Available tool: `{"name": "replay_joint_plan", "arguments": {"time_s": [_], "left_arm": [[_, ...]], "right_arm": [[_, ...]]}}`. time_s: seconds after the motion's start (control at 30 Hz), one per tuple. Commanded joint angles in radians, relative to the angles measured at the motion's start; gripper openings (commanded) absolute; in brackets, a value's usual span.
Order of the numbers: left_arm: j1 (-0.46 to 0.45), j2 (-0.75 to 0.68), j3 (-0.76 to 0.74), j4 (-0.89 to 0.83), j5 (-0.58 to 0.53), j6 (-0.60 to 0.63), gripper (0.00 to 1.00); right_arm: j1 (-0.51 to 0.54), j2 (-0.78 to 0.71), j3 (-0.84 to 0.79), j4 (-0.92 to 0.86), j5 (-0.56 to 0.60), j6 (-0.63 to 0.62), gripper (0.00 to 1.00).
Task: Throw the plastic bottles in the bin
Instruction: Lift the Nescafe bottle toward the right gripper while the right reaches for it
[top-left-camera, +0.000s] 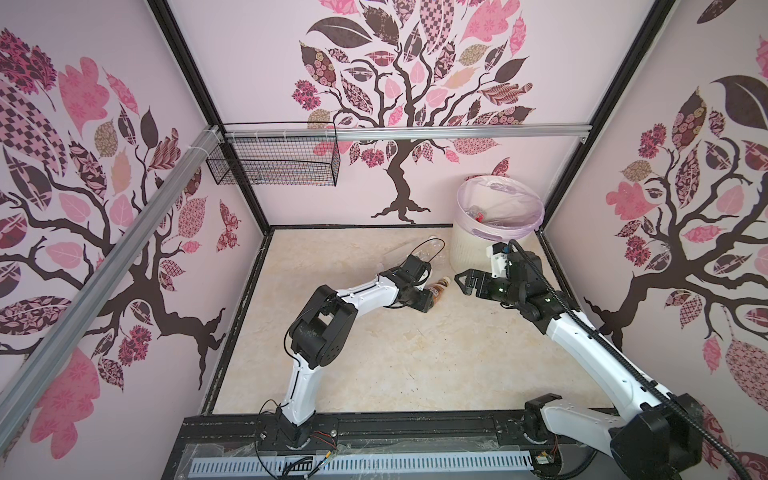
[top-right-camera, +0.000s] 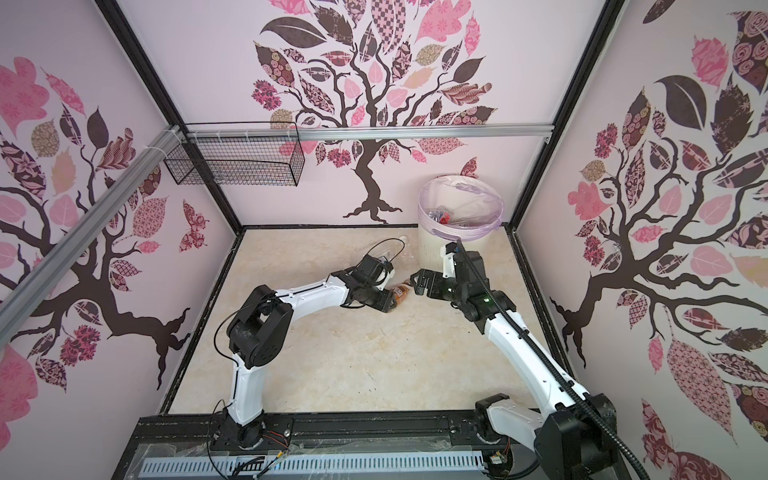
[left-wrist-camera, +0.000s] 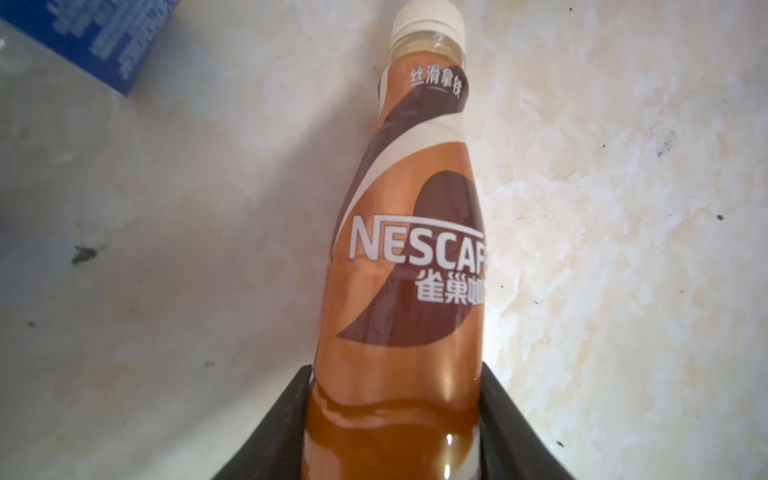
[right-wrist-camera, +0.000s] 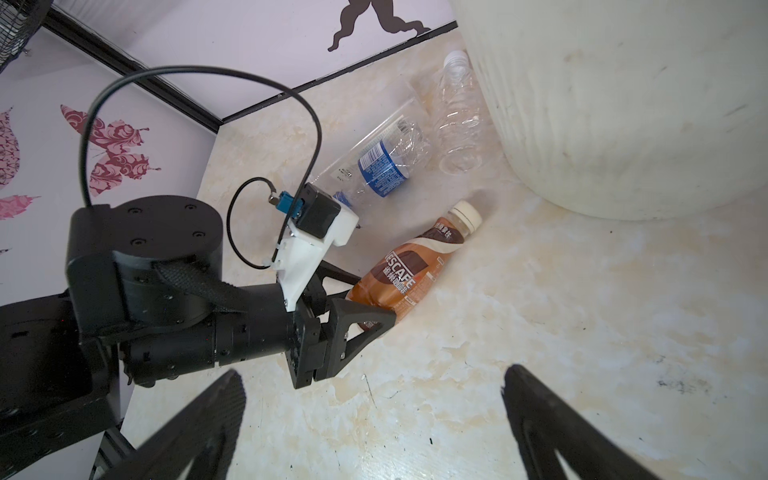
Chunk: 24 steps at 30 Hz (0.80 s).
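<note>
Brown bottle (left-wrist-camera: 407, 257) flat, cap toward bin (right-wrist-camera: 623, 104)

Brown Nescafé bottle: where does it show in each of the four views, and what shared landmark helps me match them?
Top view: brown Nescafé bottle lies on the floor, near the bin's base.
Top view: same spot, in front of the bin.
Left wrist: fills the centre, cap at the far end; bin not seen.
Right wrist: mid-picture, beside the bin wall.
Landmark: the left gripper holding its base, in all four.
</note>
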Motion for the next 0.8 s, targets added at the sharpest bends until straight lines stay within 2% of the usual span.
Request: {"name": "replay_joint_plan", "arguments": {"time_s": [0.0, 0.17, 0.3, 0.6, 0.77], "left_arm": [[0.002, -0.08, -0.079, 0.08, 0.065, -0.124, 0.5], [0.038, -0.183, -0.232, 0.233, 0.149, -0.275, 0.51], [0.074, -0.293, -0.317, 0.333, 0.184, -0.345, 0.5], [0.084, -0.502, -0.41, 0.423, 0.186, -0.387, 0.51], [0.083, -0.562, -0.448, 0.426, 0.181, -0.384, 0.51]], "right_arm": [[-0.008, -0.006, -0.011, 0.01, -0.01, 0.01, 1.0], [-0.007, -0.003, -0.029, 0.025, -0.027, 0.037, 0.99], [-0.007, -0.001, -0.04, 0.065, -0.046, 0.092, 1.0], [0.007, 0.061, 0.009, 0.225, -0.106, 0.272, 1.0], [0.051, 0.118, 0.069, 0.283, -0.108, 0.294, 0.99]]}}
